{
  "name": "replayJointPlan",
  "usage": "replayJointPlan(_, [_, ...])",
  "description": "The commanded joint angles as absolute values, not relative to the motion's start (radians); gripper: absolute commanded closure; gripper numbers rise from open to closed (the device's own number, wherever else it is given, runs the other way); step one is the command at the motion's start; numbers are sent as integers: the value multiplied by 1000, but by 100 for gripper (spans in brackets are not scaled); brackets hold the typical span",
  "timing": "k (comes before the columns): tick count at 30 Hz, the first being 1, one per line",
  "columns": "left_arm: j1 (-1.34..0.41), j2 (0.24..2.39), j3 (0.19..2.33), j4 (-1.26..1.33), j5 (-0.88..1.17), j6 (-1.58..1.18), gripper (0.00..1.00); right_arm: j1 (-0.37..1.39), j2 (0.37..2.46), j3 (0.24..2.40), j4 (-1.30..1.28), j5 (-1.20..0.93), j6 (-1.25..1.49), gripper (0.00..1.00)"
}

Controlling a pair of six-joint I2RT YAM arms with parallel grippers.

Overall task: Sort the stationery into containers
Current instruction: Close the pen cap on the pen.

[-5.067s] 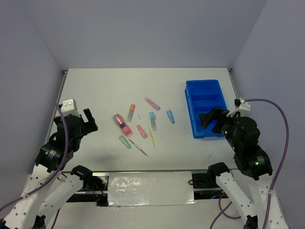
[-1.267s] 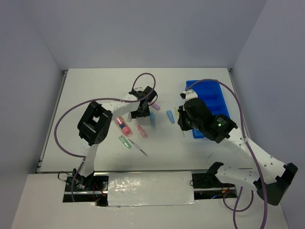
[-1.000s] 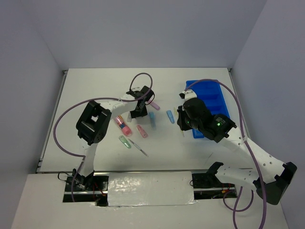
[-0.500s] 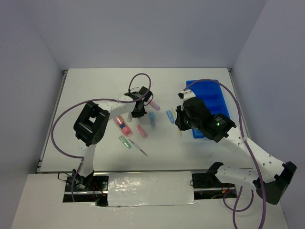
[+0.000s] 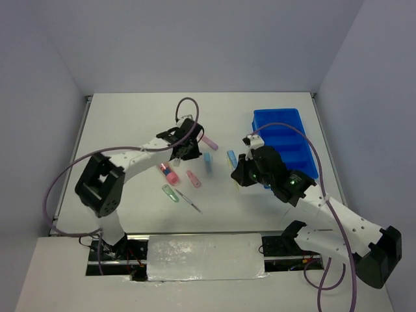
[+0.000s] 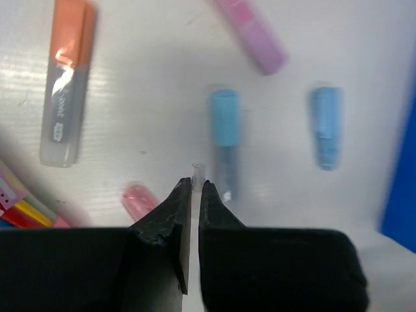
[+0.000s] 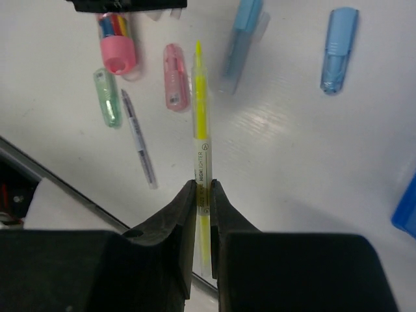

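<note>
My left gripper (image 6: 195,185) is shut on a small clear tube (image 6: 198,170), pinched at the fingertips above the table. Below it lie an orange-and-grey marker (image 6: 65,110), a lilac marker (image 6: 250,32), a blue marker (image 6: 224,143), a blue cap (image 6: 325,127) and a pink cap (image 6: 138,197). My right gripper (image 7: 202,185) is shut on a thin yellow pen (image 7: 201,110), held off the table left of the blue tray (image 5: 286,140). In the top view the left gripper (image 5: 185,148) hangs over the stationery cluster, and the right gripper (image 5: 239,174) is beside the tray's near left corner.
A pink holder of coloured sticks (image 7: 117,42), a green cap (image 7: 107,97) and a grey pen (image 7: 138,140) lie toward the near left of the cluster. The table's near edge (image 7: 39,169) runs just beyond them. The tray's corner (image 7: 406,208) shows at the right.
My left gripper has shut on the clear tube and come lower, its arm's elbow swinging down-left. The right gripper has moved left from over the tray, come lower and shut on the yellow pen.
</note>
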State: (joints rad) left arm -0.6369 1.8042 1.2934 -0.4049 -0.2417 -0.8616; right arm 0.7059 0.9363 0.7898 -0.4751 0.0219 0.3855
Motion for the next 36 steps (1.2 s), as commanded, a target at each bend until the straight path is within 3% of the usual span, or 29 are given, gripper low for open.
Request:
replayJointPlan(1, [-649,1617,1278,-224,-193,-824,100,712,846,726,-224,-49,466,100])
replayJointPlan(8, [-653,1347,1070,33,-55,-811,100,851,672,481,79,-58,589,100])
replayJointPlan(11, [-660,1180,926,292,67,-822,100,1007,634,402,195,103,664,100])
replayJointPlan(16, [-664,1071,789,498,191,-853,100,1169,689,428,229,293,657,100])
replayJointPlan(25, [-669,951,663,646,276,-841,100,1210,796,558,155,405,649,100])
replayJointPlan(36, [-669,904,595,707,258,-845,100,1220,821,603,176,350,586,100])
